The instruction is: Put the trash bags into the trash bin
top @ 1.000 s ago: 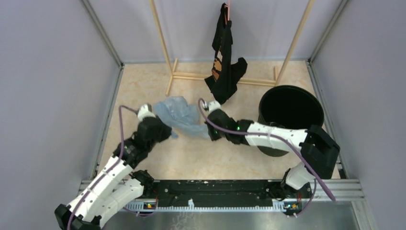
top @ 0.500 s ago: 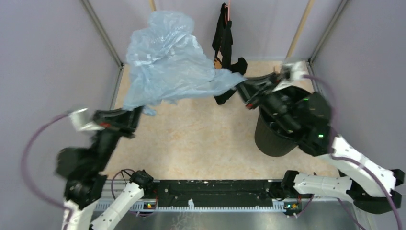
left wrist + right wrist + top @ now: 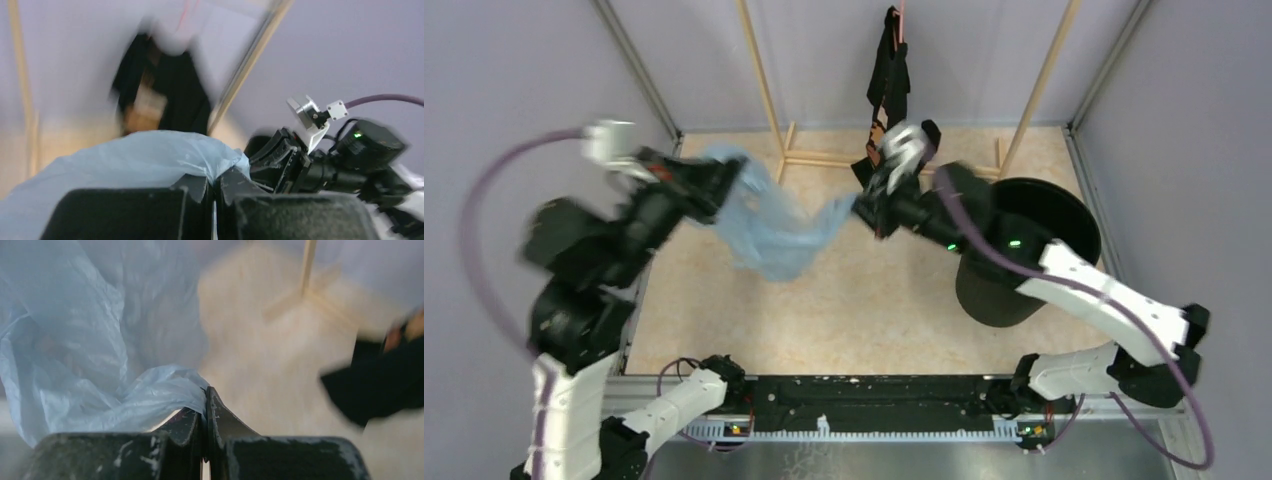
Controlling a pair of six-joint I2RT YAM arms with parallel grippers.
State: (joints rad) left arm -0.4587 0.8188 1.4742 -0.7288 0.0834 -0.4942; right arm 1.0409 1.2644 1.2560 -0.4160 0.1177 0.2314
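We hold trash bag (image 3: 769, 235) mid-air, sagging between left gripper (image 3: 727, 180) and right gripper (image 3: 865, 207), both clamped on its edges. Trash bin (image 3: 989, 300) stands right of it. We should spread the mouth wide and avoid yanking the thin film.

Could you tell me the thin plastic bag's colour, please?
The thin plastic bag is translucent light blue, clearest in the right wrist view.

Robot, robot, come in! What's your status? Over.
Copy: left tool and right tool both shut on the trash bag. Bag sagging between them, outside the trash bin. Watch the black garment hanging by the right tool.
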